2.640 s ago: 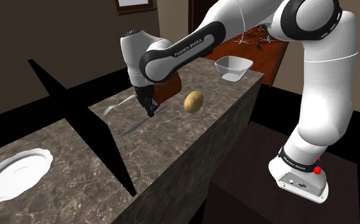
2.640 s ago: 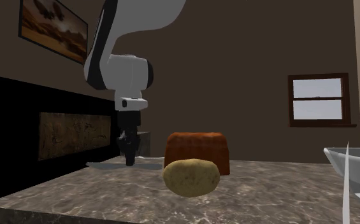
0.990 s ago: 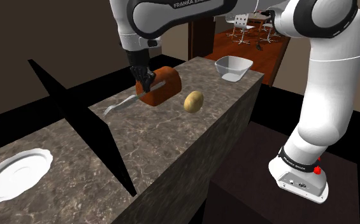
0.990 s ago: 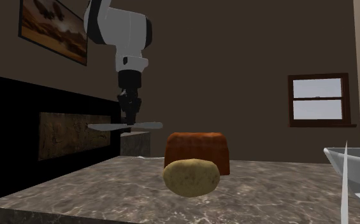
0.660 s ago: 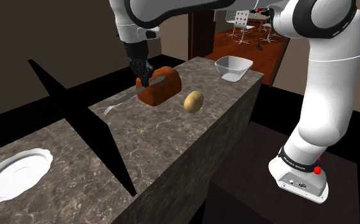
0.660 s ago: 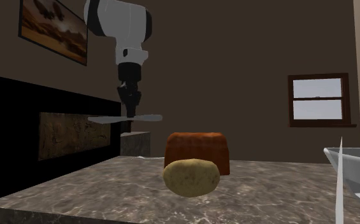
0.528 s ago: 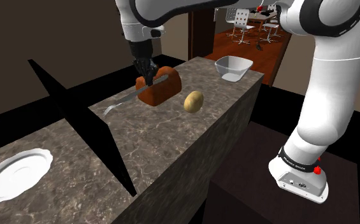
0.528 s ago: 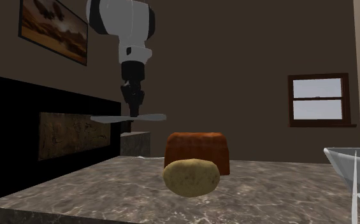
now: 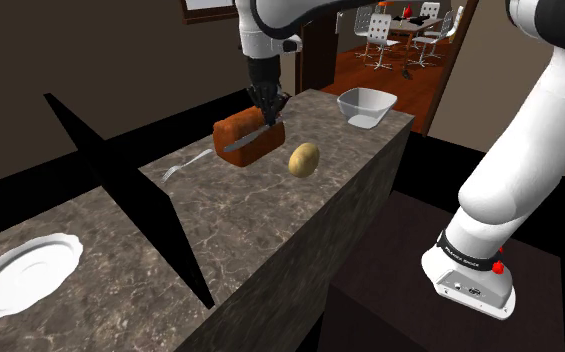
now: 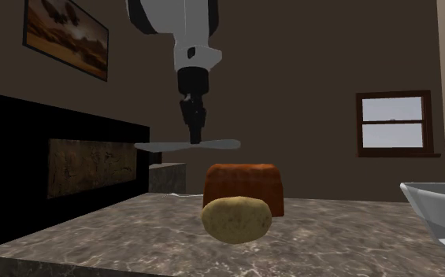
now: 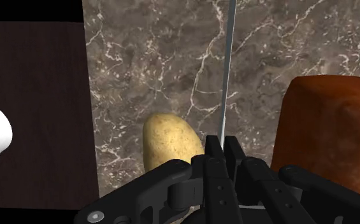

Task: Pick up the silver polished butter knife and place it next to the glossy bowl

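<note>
The silver butter knife [image 9: 245, 139] hangs level in the air, clasped near its middle by my gripper [image 9: 268, 116], which is shut on it. It floats above the marble counter, in front of the brown bread loaf [image 9: 253, 145]. In the second exterior view the knife [image 10: 213, 145] lies flat under the gripper [image 10: 194, 138], higher than the loaf [image 10: 242, 185]. The wrist view has the blade [image 11: 228, 70] edge-on between the shut fingers [image 11: 214, 153], over the counter between a potato [image 11: 171, 139] and the loaf [image 11: 328, 127]. The glossy white bowl [image 9: 365, 106] stands at the counter's far end, beyond the loaf.
A potato [image 9: 304, 158] lies beside the loaf toward the counter's front edge. A fork [image 9: 185, 165] rests on the counter to the loaf's left in the shoulder view. A black upright divider [image 9: 120, 185] crosses the counter, with a white plate [image 9: 25, 275] beyond it.
The gripper has lifted the knife off the counter and carried it to the shoulder view's right, from beside the fork to over the counter in front of the loaf, nearer the bowl.
</note>
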Robot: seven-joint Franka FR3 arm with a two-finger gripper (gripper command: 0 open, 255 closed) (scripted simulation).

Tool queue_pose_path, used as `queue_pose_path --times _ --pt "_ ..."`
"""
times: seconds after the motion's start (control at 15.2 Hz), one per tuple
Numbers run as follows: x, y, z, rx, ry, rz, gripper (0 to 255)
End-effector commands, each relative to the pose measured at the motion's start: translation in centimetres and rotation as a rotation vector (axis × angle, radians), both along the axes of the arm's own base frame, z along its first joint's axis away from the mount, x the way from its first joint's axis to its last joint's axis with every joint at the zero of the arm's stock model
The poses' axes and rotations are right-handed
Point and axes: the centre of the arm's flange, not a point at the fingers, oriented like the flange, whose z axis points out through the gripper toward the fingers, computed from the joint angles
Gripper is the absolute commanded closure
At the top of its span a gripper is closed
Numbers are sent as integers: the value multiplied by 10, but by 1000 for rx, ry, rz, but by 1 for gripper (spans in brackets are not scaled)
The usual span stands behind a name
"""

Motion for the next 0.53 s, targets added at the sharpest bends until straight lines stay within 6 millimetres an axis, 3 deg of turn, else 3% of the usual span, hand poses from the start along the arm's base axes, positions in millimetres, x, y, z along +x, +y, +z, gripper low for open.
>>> queue_pose_path --times 0.0,0.46 --pt "-14 -25 1 1 -1 0 255" --pt "-55 -108 1 1 -1 0 255"
